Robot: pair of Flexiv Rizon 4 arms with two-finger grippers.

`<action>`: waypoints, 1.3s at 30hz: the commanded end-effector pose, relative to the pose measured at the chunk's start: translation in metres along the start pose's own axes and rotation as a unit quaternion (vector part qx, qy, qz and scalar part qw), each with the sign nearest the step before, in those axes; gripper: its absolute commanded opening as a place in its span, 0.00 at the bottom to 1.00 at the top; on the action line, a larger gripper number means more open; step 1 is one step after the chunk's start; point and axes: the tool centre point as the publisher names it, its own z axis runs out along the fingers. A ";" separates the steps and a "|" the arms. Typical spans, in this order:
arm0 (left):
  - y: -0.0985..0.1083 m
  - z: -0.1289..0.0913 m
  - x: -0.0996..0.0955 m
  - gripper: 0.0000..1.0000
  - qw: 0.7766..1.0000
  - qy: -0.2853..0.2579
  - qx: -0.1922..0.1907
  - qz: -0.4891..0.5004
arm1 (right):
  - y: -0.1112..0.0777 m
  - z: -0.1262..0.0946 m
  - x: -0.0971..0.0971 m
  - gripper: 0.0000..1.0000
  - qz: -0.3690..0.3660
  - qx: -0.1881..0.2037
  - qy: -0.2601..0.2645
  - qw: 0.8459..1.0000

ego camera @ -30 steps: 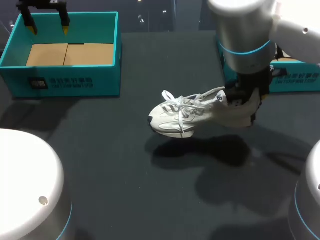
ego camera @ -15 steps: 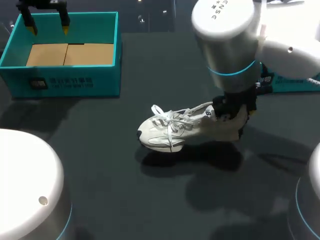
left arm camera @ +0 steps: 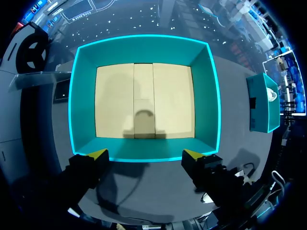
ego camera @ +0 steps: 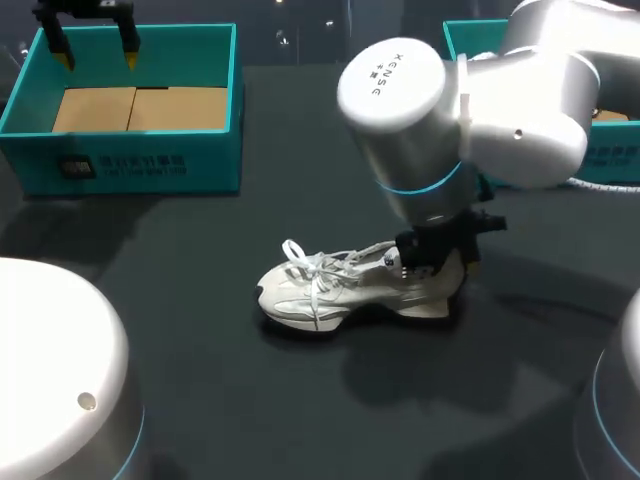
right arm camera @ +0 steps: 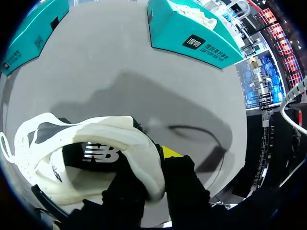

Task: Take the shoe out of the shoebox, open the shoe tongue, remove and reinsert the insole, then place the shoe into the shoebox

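Right tool (right arm camera: 152,165) clamped on heel of white shoe (ego camera: 340,290) at table (ego camera: 200,330) middle, left tool (left arm camera: 146,154) spread wide above teal shoebox (left arm camera: 144,48)

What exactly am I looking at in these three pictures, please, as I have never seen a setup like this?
This is a robot with two arms at a dark table. Each arm ends in a gripper, a two-fingered pincer with yellow tips. One picture looks down from a fixed camera above and behind the robot; the two round ones come from cameras on the wrists. The right gripper is shut on the heel of a white shoe, one finger inside it and one outside; whether the sole touches the table I cannot tell. The left gripper hangs open above an empty teal shoebox at the table's far left. A second teal box stands at the far right.
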 end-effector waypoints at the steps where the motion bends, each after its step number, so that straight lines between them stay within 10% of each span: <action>1: 0.000 0.000 0.000 1.00 1.000 0.000 0.000 0.000 | -0.005 0.014 0.026 0.00 -0.002 0.004 -0.003 1.000; 39: 0.000 0.000 0.000 1.00 1.000 0.000 0.000 0.000 | -0.011 0.024 0.045 0.00 -0.005 0.016 -0.003 1.000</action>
